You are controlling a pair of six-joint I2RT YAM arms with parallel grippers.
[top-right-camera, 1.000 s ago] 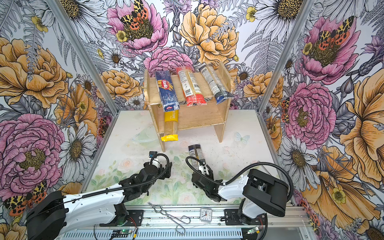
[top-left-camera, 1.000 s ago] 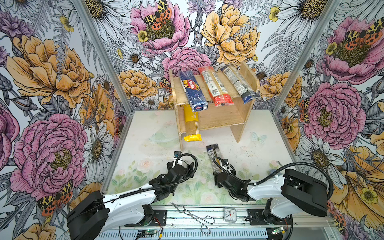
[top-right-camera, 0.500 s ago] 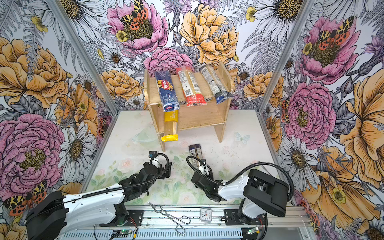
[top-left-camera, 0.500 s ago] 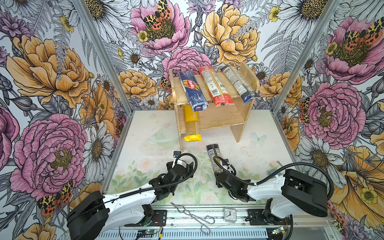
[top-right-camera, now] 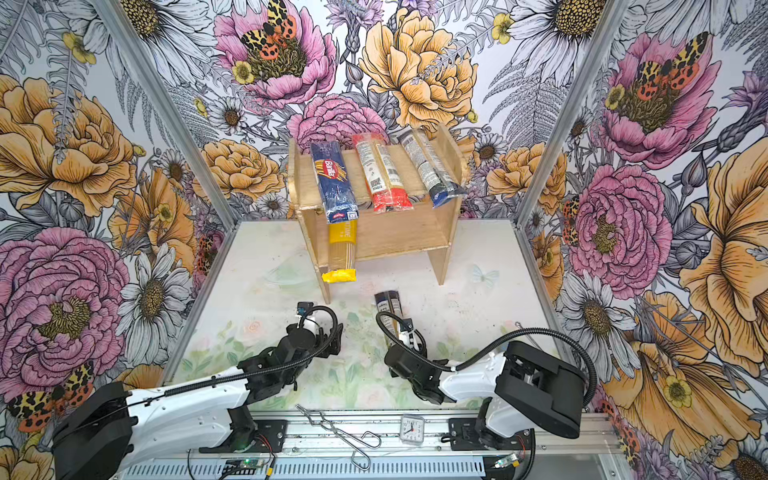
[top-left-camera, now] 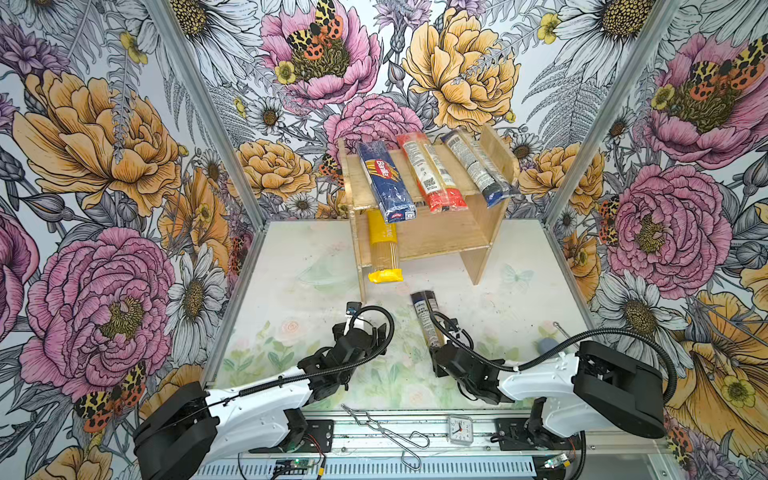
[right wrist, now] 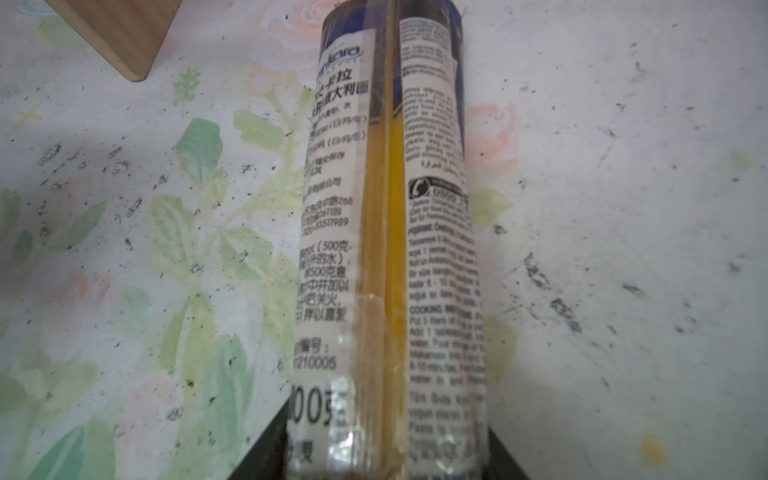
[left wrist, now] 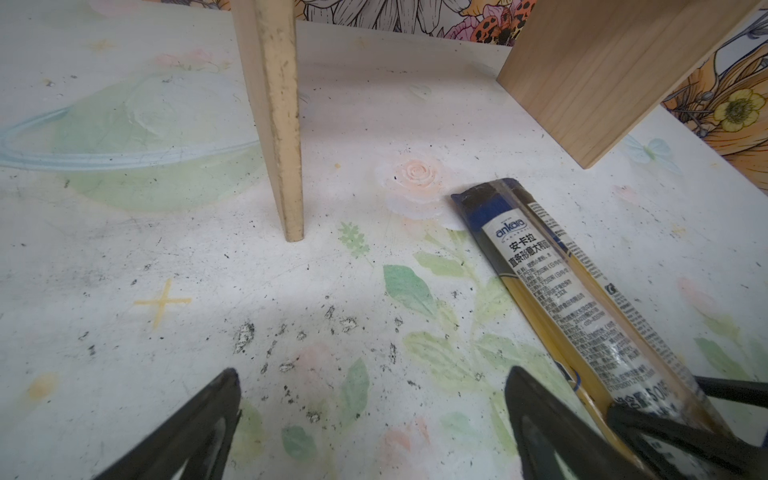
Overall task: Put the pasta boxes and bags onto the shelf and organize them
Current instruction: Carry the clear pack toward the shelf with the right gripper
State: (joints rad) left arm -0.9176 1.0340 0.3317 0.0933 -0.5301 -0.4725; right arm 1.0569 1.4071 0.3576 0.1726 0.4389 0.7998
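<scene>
The pale wooden shelf (top-left-camera: pixel 353 183) (top-right-camera: pixel 307 183) stands at the back. Its top board carries a dark blue Barilla pack (top-left-camera: pixel 384 183), a red-ended clear pack (top-left-camera: pixel 430 174) and a clear pack with a dark blue end (top-left-camera: pixel 478 166). A yellow pack (top-left-camera: pixel 384 253) lies on the lower board and sticks out over the front. One clear pasta bag with dark ends (top-left-camera: pixel 426 316) (top-right-camera: pixel 388 305) (left wrist: pixel 582 299) (right wrist: pixel 386 208) lies on the table before the shelf. My right gripper (top-left-camera: pixel 442 336) (right wrist: pixel 386 424) is shut on its near end. My left gripper (top-left-camera: pixel 365 330) (left wrist: pixel 372 372) hovers open and empty to the bag's left.
Metal tongs (top-left-camera: pixel 386 428) and a small clock (top-left-camera: pixel 460 429) lie on the front rail. A small grey-blue object (top-left-camera: pixel 544 345) sits near the right wall. The shelf's left leg (left wrist: pixel 282 124) stands just beyond my left gripper. Floral walls close in three sides.
The right gripper's jaws have narrowed onto the near end of the bag on the table. The left arm and the packs on the shelf have not moved.
</scene>
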